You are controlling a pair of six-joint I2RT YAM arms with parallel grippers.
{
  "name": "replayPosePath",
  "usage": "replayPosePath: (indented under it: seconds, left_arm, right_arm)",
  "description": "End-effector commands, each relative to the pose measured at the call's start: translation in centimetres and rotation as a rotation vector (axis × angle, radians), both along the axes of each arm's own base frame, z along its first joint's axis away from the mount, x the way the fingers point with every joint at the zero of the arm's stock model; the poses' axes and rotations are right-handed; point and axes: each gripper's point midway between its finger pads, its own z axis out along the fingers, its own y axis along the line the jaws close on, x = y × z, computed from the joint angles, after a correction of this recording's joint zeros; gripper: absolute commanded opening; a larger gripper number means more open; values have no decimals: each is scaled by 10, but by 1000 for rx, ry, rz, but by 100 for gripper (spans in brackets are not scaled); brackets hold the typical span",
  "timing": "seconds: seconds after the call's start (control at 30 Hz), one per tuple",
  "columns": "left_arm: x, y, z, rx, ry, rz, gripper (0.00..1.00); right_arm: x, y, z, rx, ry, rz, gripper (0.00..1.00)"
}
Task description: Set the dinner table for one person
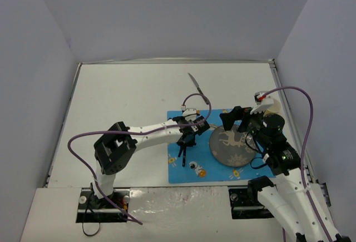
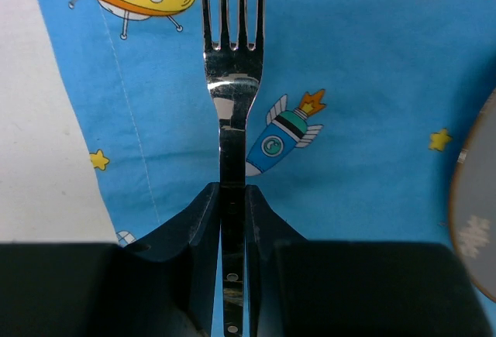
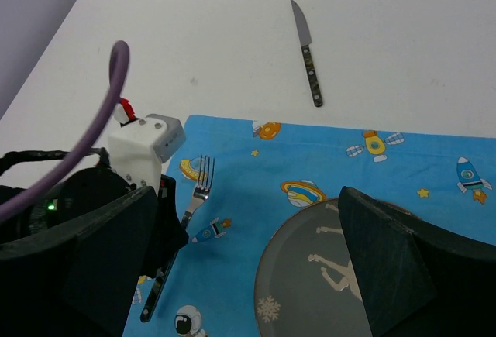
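Pinching the fork (image 2: 231,97) by its handle, the left claw (image 2: 232,191) is closed at nine o'clock of the plate (image 3: 302,298). The right claw (image 3: 248,197) gapes wide, empty.

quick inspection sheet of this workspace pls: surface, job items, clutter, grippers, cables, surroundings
surface: white table, blue cartoon placemat on the near right part
job's things: grey plate on the placemat; fork over the placemat left of the plate; knife on bare table beyond the placemat
clutter: pale yellow round thing on the table, partly hidden behind the right gripper
grippers: left gripper shut on the fork handle; right gripper open above the plate, holding nothing
cables: purple cables loop from each arm, off the items
surroundings: plain grey walls on three sides
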Motion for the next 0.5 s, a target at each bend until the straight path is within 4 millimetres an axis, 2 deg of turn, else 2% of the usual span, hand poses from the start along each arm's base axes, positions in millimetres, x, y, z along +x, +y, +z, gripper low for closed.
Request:
replayPosePath:
  seconds: [0.0,0.13,0.47]
  left_arm:
    - [4,-22,20,-79,-37,0,0]
    - [1,-22,6,-85,-22,26,0]
    - [-1,-17,2,-103,-17,99,0]
  right_arm:
    - [2,-13,28,-4,-73,-69,100]
    - [1,-13,26,-6,-60,-71,100]
    - [1,-11,20,-5,-42,-65,100]
